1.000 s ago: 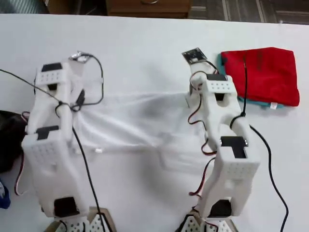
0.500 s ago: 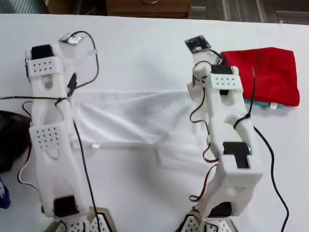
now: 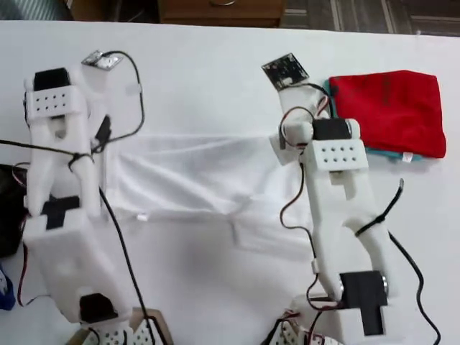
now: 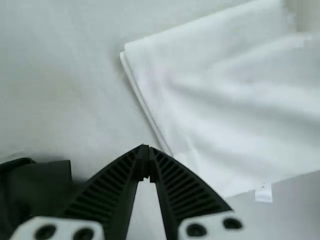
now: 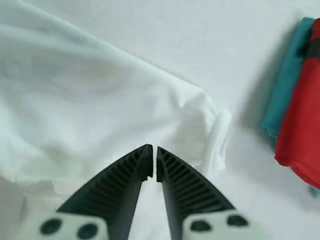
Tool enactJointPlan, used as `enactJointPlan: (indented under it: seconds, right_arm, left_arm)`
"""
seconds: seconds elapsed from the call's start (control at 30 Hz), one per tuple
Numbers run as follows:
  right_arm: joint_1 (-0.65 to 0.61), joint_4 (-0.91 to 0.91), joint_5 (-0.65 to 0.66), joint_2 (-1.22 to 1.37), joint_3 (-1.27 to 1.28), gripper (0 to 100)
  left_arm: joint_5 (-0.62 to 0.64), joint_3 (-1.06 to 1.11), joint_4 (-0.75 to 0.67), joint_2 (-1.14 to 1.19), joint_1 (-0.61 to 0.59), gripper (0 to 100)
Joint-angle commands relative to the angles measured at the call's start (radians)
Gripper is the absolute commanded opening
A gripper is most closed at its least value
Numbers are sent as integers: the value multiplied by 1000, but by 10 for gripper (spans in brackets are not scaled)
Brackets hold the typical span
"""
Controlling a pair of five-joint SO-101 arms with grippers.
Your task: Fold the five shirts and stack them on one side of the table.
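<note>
White shirt [image 3: 194,176] lies flat mid-table [image 3: 215,57], a long band running 9 to 3 o'clock between the two arms, with a looser layer sticking out toward 5 o'clock. It is part folded, not finished. A folded red shirt [image 3: 392,111] sits on a teal shirt [image 3: 375,152] at 2 o'clock, so the stack has been started. The left gripper [image 4: 145,152] has its jaws pressed together with nothing in them, and hangs just off the shirt's 9 o'clock edge. The right gripper [image 5: 152,155] is also closed and empty, over the 3 o'clock end near the bunched hem. Risks, as I judge them:

- Shut jaws coming down would shove the cloth and wrinkle it instead of pinching, so they need to spread first.
- The layered edge at the left end could get split, and a grip on the top ply alone would undo the fold.
- Uneven lifts from the two ends would skew the band.
- The loose 5 o'clock layer may trail out.
- The right arm is near the stack, so a wide swing toward 2 o'clock could knock it.
- A dark item [image 3: 8,208] at the 9 o'clock table edge, which I can't identify, could catch the left arm.
</note>
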Motion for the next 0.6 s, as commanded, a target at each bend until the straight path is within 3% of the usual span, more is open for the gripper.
enactJointPlan:
  seconds: [0.0,0.27,0.57]
  right_arm:
    - [-7,5,-9,-96,60,20]
    - [-7,-4,-6,-160,196,20]
    - [-45,-150,-8,-160,365,20]
  left_arm:
    - [-8,306,-137,-218,37,28]
    - [-8,975,-546,-554,60,28]
    - [-6,1170,-687,-566,55,28]
